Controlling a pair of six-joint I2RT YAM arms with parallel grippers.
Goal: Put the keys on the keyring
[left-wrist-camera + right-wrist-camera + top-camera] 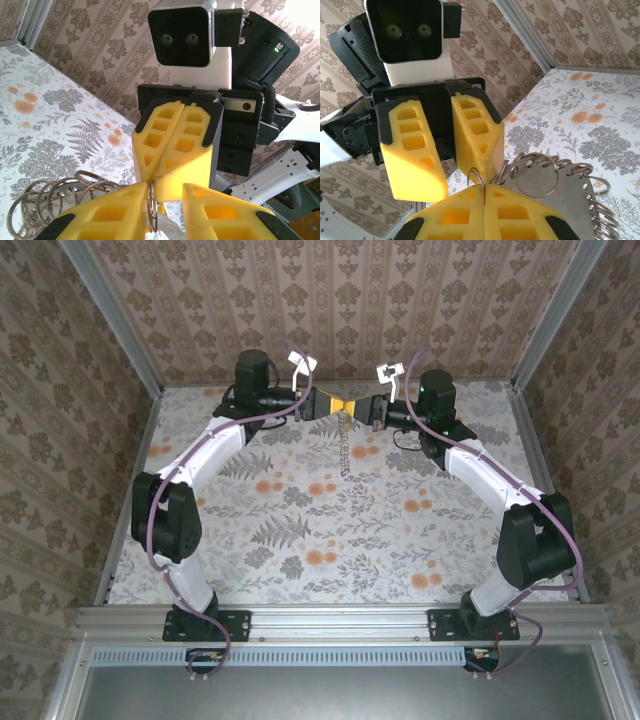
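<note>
1. keyring [476, 176] is hanging in the air above the far end of the flowered table [330, 530], close to the patterned back wall [340, 300].
2. the left arm [215, 445] and the right arm [480, 465] are both reaching forward and inward, with their wrists facing each other over the middle of the table's far edge.
3. the right gripper [151, 177] is pointing at the left one. its yellow fingers [175, 145] are pressing fully together and pinching the keyring's thin wire at their tips.
4. the left gripper [449, 175] is pointing straight back at it, and its fingers [412, 150] are standing apart with a clear gap between them. in the left wrist view the keyring is sitting in that gap, close against one finger. i cannot tell whether it is touching.
5. a grey metal plate [555, 192] with a row of holes along its edge is hanging just beside the right fingers.
6. a bunch of thin metal rings [570, 167] is threading through those holes and fanning out from the plate.
7. the keyring itself, thin and dull-metal, is arching up out of the closed right fingers, between the two grippers. i cannot tell whether it is linked to the plate.
</note>
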